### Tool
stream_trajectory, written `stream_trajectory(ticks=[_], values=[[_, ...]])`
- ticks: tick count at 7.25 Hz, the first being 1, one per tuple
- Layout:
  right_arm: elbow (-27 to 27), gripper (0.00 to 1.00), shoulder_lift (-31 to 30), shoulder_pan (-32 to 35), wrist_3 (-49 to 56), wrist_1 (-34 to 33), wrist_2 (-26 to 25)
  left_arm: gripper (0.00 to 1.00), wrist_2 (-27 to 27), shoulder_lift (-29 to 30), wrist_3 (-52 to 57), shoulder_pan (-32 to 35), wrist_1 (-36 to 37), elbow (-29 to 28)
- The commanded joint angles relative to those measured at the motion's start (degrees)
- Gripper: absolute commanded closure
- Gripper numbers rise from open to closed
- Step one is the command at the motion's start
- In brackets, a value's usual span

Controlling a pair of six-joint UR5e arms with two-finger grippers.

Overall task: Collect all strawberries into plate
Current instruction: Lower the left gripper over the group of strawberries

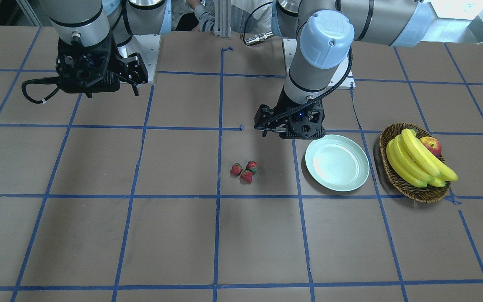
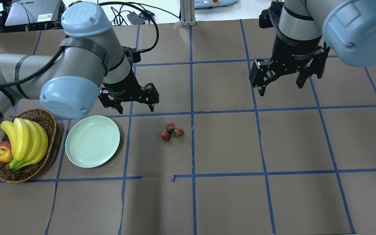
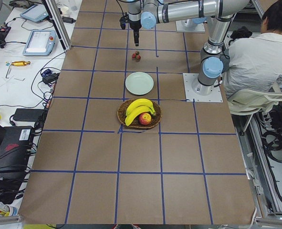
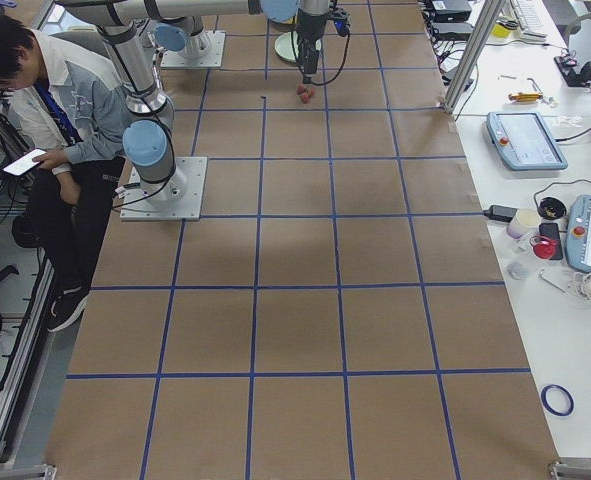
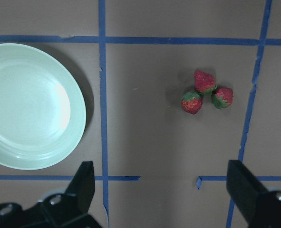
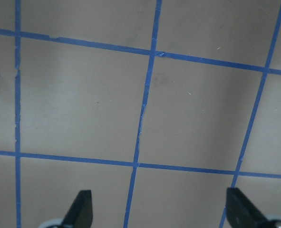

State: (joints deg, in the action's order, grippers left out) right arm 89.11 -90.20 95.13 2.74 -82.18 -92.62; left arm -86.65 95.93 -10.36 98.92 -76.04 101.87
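Three strawberries (image 2: 171, 131) lie in a tight cluster on the brown table, red with green tops; they also show in the front view (image 1: 245, 170) and the left wrist view (image 5: 206, 92). The pale mint-green plate (image 2: 92, 141) sits empty to their left, seen too in the left wrist view (image 5: 28, 107) and the front view (image 1: 337, 162). My left gripper (image 2: 135, 107) is open and empty, hovering above the table behind the gap between plate and strawberries. My right gripper (image 2: 282, 85) is open and empty, raised far to the right.
A brown wicker basket (image 2: 46, 124) with bananas (image 2: 24, 142) and an apple (image 2: 2, 152) stands left of the plate. Blue tape lines grid the table. A seated person (image 3: 255, 57) is beside the robot's base.
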Motion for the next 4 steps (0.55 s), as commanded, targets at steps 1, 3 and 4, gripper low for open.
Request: stream_trajectory(ticks=[1,3,4], values=[[0.5,0.00,0.1,-0.1,-2.4,0.0,3.9,0.00,0.5,2.9,-0.1,0.7,2.5,0.2],[1.1,0.00,1.1,0.2,-3.3,0.1,3.8,0.00,1.0,6.4,-0.2,2.2,3.2,1.0],[1.1,0.00,1.6,0.2,-3.1,0.2,3.7,0.00,1.2,7.6,-1.8,2.3,3.3,1.0]])
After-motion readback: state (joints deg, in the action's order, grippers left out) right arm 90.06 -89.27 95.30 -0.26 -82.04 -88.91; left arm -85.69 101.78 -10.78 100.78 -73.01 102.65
